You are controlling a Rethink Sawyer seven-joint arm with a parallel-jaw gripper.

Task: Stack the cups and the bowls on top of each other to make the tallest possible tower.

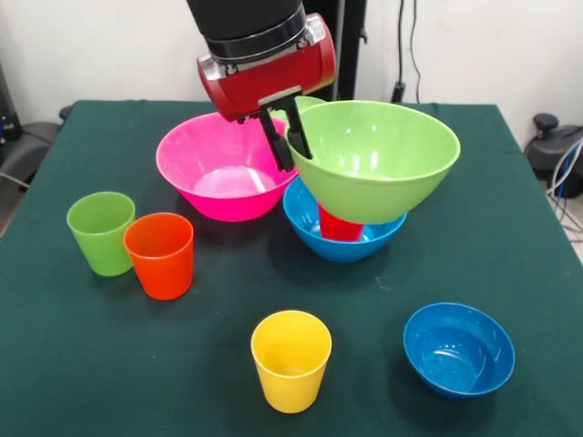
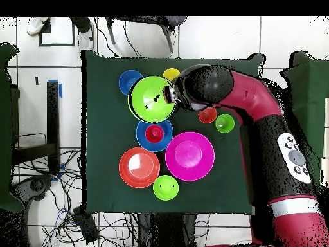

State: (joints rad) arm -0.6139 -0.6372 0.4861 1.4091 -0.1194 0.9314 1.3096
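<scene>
Your black two-fingered gripper [image 1: 290, 141] clamped rim of big glossy light-green plastic bowl [image 1: 378, 159], fingers astride wall. Bowl tilted, mouth facing up toward camera, held in the air near red plastic cup [image 1: 339, 225] inside big blue plastic bowl [image 1: 343, 238].

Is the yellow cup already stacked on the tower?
No: in the front view the yellow cup stands alone on the table, apart from the tower.

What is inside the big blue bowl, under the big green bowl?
A red cup stands inside the big blue bowl. The big green bowl, gripped at its rim by the tool, hides the cup's top in the front view.
</scene>
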